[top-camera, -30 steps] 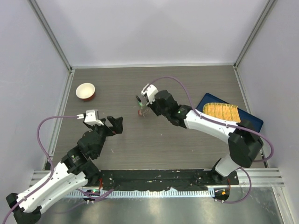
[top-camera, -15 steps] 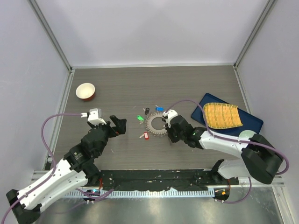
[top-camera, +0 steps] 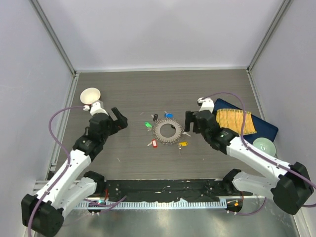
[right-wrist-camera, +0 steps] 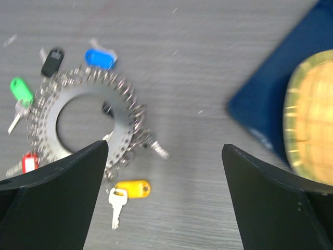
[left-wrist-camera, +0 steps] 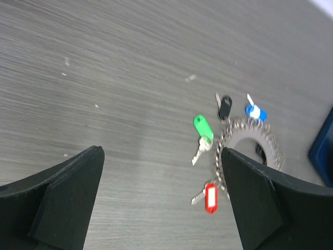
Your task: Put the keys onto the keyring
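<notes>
While the dark wood-grain table point(top-camera: 123, 94) is flanked by both arms, nothing is gripped.
The left gripper point(top-camera: 120, 118) and the right gripper point(top-camera: 188, 122) are held spread wide and empty, one on each side of the flat grey toothed metal keyring point(top-camera: 158, 131) at mid-table, the right one drawing back from the keys. Small silver keys are fanned around its rim: the green-tagged key point(top-camera: 147, 124) and the red-tagged key point(top-camera: 153, 143) on the left, the blue-tagged key point(top-camera: 169, 115) at the far edge, and the yellow-tagged key point(top-camera: 183, 144) just beside the near right. Whether any is hooked on cannot be told.

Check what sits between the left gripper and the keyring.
A green-tagged key beside the keyring; the rest toward the left gripper is bare tabletop. Shows in top and left wrist views.
</notes>
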Robot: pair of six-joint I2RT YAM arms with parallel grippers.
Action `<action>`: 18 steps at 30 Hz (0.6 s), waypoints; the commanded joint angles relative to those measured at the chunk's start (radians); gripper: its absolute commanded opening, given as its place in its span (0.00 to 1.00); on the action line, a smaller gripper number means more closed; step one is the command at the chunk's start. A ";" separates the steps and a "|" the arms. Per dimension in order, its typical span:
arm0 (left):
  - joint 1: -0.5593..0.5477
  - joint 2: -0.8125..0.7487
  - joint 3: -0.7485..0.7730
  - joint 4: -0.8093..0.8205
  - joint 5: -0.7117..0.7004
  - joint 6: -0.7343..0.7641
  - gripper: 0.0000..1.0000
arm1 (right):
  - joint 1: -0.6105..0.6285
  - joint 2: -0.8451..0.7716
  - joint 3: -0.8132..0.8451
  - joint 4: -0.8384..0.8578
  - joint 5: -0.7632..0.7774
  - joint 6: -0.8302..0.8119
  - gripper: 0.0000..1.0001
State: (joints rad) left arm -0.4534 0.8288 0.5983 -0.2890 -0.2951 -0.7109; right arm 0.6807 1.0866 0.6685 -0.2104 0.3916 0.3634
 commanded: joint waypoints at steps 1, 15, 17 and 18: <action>0.169 -0.013 0.115 -0.085 0.192 -0.033 1.00 | -0.033 -0.095 0.117 -0.104 0.260 0.026 1.00; 0.173 -0.660 0.098 -0.173 -0.056 0.269 1.00 | -0.035 -0.710 0.120 -0.243 0.443 -0.076 1.00; 0.173 -0.739 0.069 -0.179 -0.064 0.275 1.00 | -0.033 -0.803 0.118 -0.250 0.455 -0.133 1.00; 0.173 -0.760 0.058 -0.177 -0.067 0.278 1.00 | -0.033 -0.832 0.114 -0.247 0.460 -0.150 1.00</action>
State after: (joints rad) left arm -0.2855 0.1326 0.7174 -0.4721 -0.3645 -0.5320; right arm 0.6483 0.3519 0.7601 -0.4267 0.7918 0.3031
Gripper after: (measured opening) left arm 0.996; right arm 0.995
